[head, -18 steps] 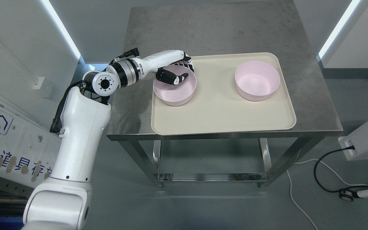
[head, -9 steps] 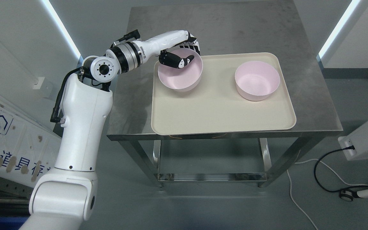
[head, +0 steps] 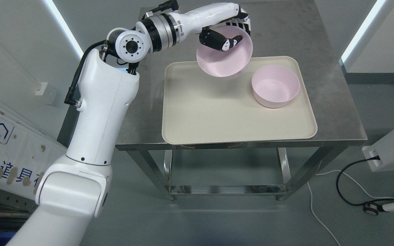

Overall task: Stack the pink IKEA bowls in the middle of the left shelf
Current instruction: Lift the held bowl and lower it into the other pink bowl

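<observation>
My left hand [head: 231, 34] is shut on the far rim of a pink bowl [head: 222, 61], thumb inside and fingers outside. That bowl hangs tilted in the air above the back of the cream tray [head: 217, 123]. A second pink bowl [head: 275, 86] stands upright on the tray's right side, just right of and below the held one. The right arm does not show.
The tray lies on a steel table [head: 190, 27] with open metal surface behind and to its left. A white device [head: 392, 150] with black cables sits on the floor at the right. A printed white panel [head: 2, 136] leans at the left.
The left hand has lifted the pink bowl off the tray's left side and carried it up and to the right, close to the second bowl.
</observation>
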